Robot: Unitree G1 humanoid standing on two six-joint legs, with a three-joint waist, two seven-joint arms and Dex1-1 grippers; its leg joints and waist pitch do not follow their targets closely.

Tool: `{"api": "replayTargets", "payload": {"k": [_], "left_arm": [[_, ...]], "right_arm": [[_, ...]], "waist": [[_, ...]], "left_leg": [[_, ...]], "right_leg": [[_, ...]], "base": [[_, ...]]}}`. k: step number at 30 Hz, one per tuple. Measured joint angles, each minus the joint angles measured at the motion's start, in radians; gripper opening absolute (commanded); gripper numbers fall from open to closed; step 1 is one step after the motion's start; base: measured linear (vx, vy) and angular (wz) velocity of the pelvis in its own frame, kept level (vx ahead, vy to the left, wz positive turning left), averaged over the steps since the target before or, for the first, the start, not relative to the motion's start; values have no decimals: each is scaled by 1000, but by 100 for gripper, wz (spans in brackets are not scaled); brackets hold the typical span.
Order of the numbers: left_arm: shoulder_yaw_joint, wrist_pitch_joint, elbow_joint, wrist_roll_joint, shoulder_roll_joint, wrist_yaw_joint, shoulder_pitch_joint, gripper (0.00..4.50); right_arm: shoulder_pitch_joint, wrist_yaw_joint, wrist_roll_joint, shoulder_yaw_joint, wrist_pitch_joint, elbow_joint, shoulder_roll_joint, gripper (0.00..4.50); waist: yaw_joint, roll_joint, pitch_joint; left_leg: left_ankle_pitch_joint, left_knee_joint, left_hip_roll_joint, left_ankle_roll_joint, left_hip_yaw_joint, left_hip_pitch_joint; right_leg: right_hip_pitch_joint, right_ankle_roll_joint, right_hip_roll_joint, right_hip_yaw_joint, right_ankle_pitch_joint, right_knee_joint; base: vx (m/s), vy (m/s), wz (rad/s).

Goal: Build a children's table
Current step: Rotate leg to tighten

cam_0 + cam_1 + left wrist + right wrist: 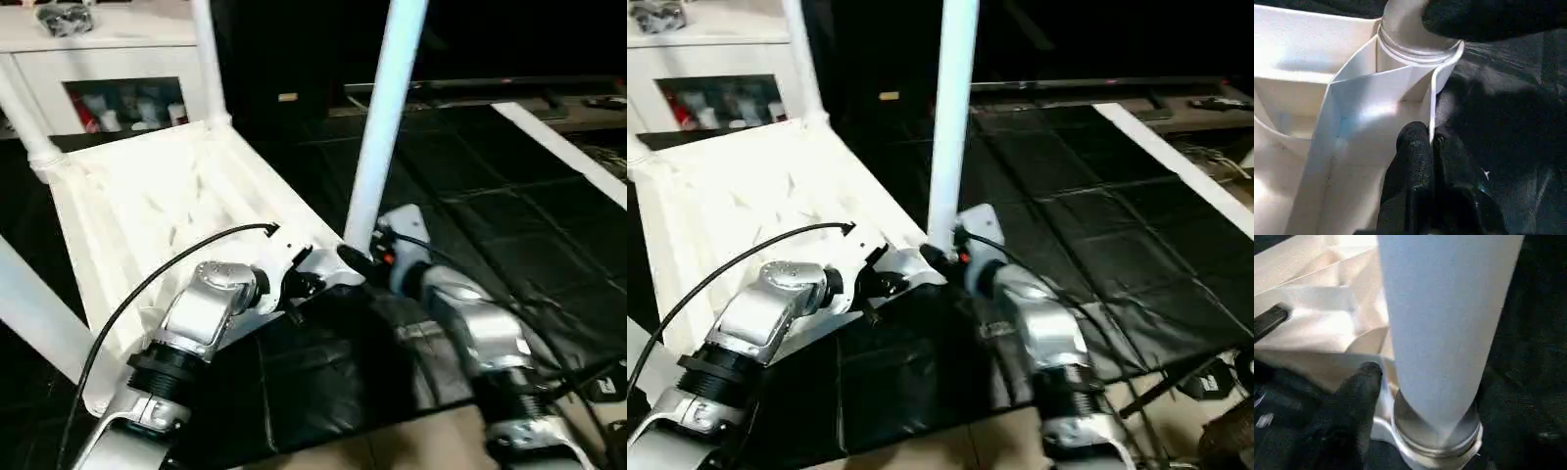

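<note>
The white tabletop (pixel 147 206) lies upside down on a black mat, ribs facing up. Its near-right corner socket (pixel 1435 435) holds an upright white leg (pixel 382 127). My left gripper (pixel 1430 142) is shut on the tabletop's thin rim right beside that socket. My right gripper (pixel 358 259) sits around the foot of this leg, open. One of its black fingers (pixel 1356 396) stands just beside the tube, with a slight gap. Three other legs rise from the far right corner (pixel 208 59), the far left corner (pixel 24 117) and the near left corner (pixel 39 313).
A white cabinet (pixel 98 59) with glass doors stands behind the tabletop. A long white bar (pixel 568 152) lies slanted across the black mat (pixel 470 235) on the right. A low dark shelf (pixel 490 93) runs along the back. Cables trail from both forearms.
</note>
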Motion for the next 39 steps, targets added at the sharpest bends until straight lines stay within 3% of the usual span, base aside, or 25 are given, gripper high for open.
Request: {"api": "replayTargets", "payload": {"k": [5,11,18,19,26,32,35,39], "left_arm": [[-50,-135,27,-10,99,-163,0,0],[-89,-248,38,-17,194,-342,1,0],[-140,-381,66,-20,267,-489,-10,0],[-145,-393,70,-18,273,-502,-14,0],[-180,-450,87,-14,284,-576,-33,0],[-191,-472,113,-13,285,-591,-52,0],[-193,-478,117,-12,285,-591,-54,0],[-197,-489,132,-13,283,-593,-61,0]], "right_arm": [[24,235,58,41,-18,-23,-128,365],[23,428,84,86,-58,-13,-193,421],[10,621,132,119,-92,-3,-258,421],[9,637,135,121,-91,-1,-260,395],[-23,711,136,156,-91,49,-262,339],[-43,739,136,166,-105,85,-263,298],[-48,746,135,176,-110,86,-263,258],[-49,759,136,177,-116,94,-262,247]], "waist": [[15,1,1],[28,1,2],[55,0,2],[56,0,2],[69,-1,2],[68,-1,2],[69,-1,2],[69,-2,2]], "left_leg": [[0,0,0,0,0,-1],[0,3,0,0,0,-4],[0,5,0,1,1,-4],[0,6,0,1,1,-4],[0,10,1,1,1,-4],[0,12,1,1,1,-4],[0,13,2,1,1,-4],[0,13,2,1,1,-5]], "right_leg": [[0,-1,0,-1,1,0],[0,-2,-1,-1,1,0],[-2,-2,-2,-1,1,1],[-2,-2,-2,-1,1,2],[0,-2,-2,-1,1,4],[0,-2,-2,-1,1,6],[0,-2,-2,-1,1,7],[1,-2,-2,-1,1,7]], "base": [[0,0,0],[0,0,0],[0,0,0],[0,0,0],[0,0,0],[0,0,0],[0,0,0],[0,0,0]]}}
